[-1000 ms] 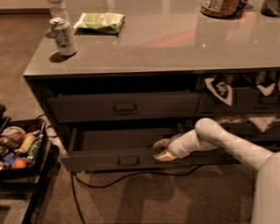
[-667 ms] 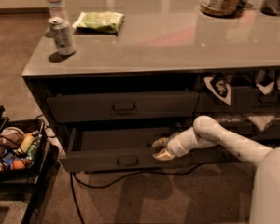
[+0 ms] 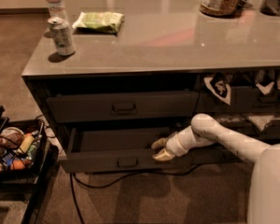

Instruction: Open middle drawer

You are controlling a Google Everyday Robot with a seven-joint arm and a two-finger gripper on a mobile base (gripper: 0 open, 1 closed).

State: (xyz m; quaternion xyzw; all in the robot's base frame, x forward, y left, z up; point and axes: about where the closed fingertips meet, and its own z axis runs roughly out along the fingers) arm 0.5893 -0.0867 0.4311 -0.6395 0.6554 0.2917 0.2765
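- Camera view: the middle drawer sits in the left bank of the cabinet under the tabletop. It stands partly out toward the near side, with its plain grey inside showing.
- Its long axis runs left to right, and its travel is from far to near. Any further opening would call for a straight pull toward the near side.
- The closed drawer directly above sits flush with the cabinet, so the middle drawer's front juts nearer than it.
- The end effector is at the top edge of the middle drawer's front panel, right of centre. It touches or nearly touches that edge.
- The drawer's loop handle lies just left of the end effector and a little lower on the front face. The end effector is beside the handle, not around it.
- The white arm reaches in from the right and near side, angled leftward toward the drawer.
- I cannot tell whether the end effector is clenched on the front edge or released. No loose object shows in its hold.
- By my judgement the task is largely done, since a wide strip of the inside is exposed. A pull off to one side could rack the drawer on its slides.
- A can and a green packet rest on the tabletop's far left, well apart from the work. A cable lies on the floor under the drawer.
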